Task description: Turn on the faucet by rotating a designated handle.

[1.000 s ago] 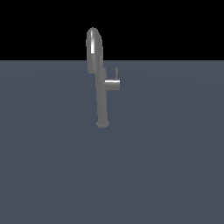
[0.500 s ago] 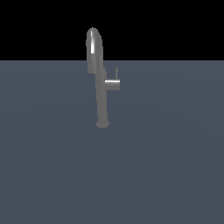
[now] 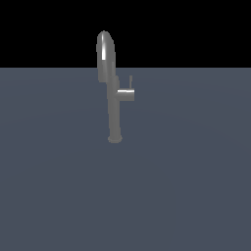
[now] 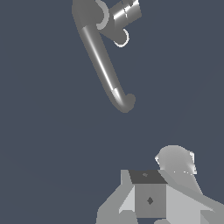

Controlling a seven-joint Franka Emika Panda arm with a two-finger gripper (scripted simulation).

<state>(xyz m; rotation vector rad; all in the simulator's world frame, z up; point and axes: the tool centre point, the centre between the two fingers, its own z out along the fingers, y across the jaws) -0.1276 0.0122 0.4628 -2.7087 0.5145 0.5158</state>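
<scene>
A grey metallic faucet (image 3: 113,105) stood alone on a flat slate-blue surface (image 3: 186,186) in the exterior view, its small round base planted a little toward the exterior view's left of centre and its straight column rising to an arched spout that crossed into the black band above the surface's far edge. The handle (image 3: 126,94), a short cylinder stub, jutted from the column toward the exterior view's right, about halfway up, with a thin lever pin standing upright at its outer end. No part of the robot arm appeared in this view. Seen from the wrist camera, the faucet (image 4: 104,65) was viewed from above, its spout curving to a rounded tip over the same blue-grey surface (image 4: 43,131), and the handle (image 4: 125,12) projected sideways from the column near the picture's edge. Pale grey blocks of the gripper (image 4: 151,199) showed at the picture's edge, well apart from the faucet and touching nothing; only one of its fingertips could be made out, so whether it was spread or closed could not be told, and nothing was seen held in it.
</scene>
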